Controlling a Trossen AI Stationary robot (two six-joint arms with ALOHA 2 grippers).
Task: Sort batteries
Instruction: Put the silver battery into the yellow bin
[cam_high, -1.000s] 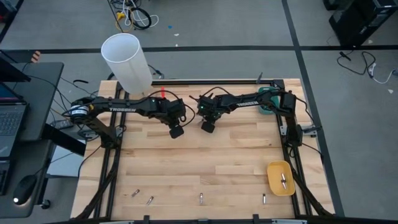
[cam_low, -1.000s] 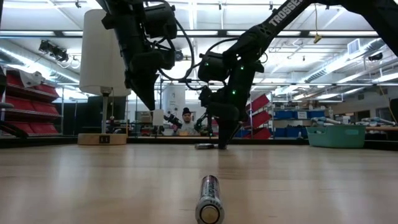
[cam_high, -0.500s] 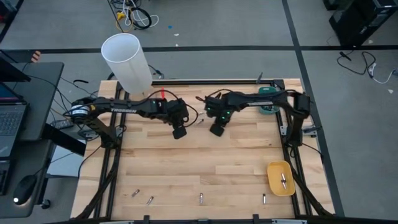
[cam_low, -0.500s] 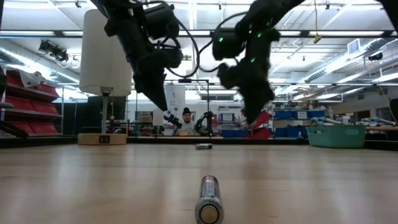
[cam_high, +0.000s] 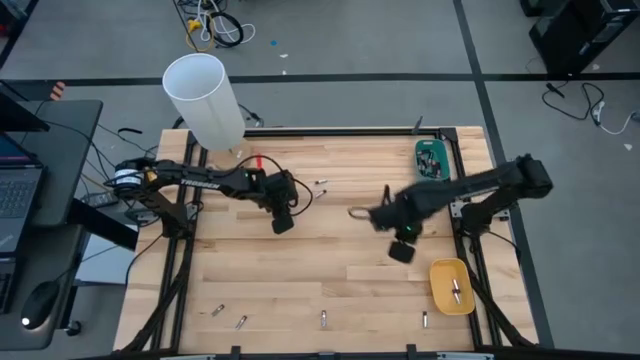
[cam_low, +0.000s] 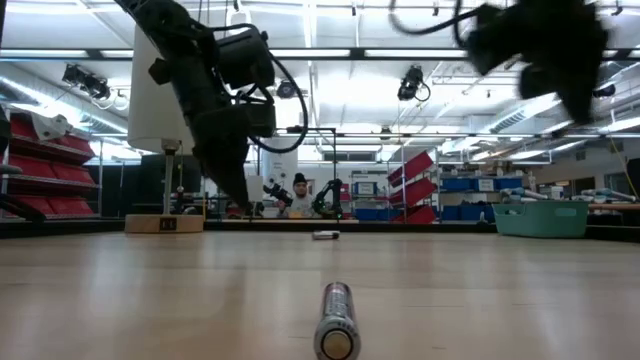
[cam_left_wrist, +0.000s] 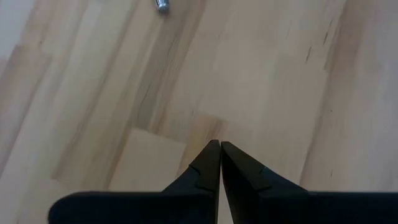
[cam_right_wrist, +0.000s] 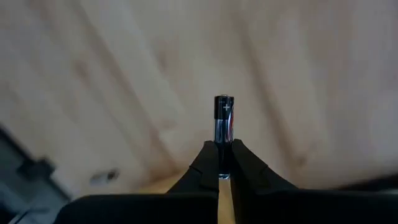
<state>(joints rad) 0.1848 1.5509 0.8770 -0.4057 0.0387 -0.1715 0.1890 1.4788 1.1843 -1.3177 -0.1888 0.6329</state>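
My right gripper (cam_right_wrist: 221, 149) is shut on one small battery (cam_right_wrist: 224, 115), dark at its free end and silvery below. It hangs blurred above the table's right half (cam_high: 402, 250), short of the yellow tray (cam_high: 440, 272). My left gripper (cam_left_wrist: 220, 144) is shut with nothing between its fingers and stands a little above the boards at the far left middle (cam_high: 284, 224). A loose battery (cam_high: 321, 184) lies on the table beyond it. Several more batteries, among them one (cam_high: 323, 319), lie on their sides along the near edge. My right gripper pinches the battery's silvery end (cam_right_wrist: 222, 138) between its two fingertips. The battery lies along the fingers and sticks out past them, its marked dark end (cam_right_wrist: 224, 102) farthest from them. The fingers point steeply down, and the battery is lifted clear of the table.
The yellow tray holds two batteries (cam_high: 457, 290). A teal tray (cam_high: 432, 158) with small things in it stands at the far right. A tall white cylinder (cam_high: 205, 100) rises at the far left corner. One battery (cam_low: 337, 320) lies close before the low camera.
My right gripper has risen from the far middle of the table and swung fast toward the right and near edges, toward the yellow tray, carrying the battery. My left gripper has sunk a little toward the boards, still shut. The loose battery at the far middle has stayed.
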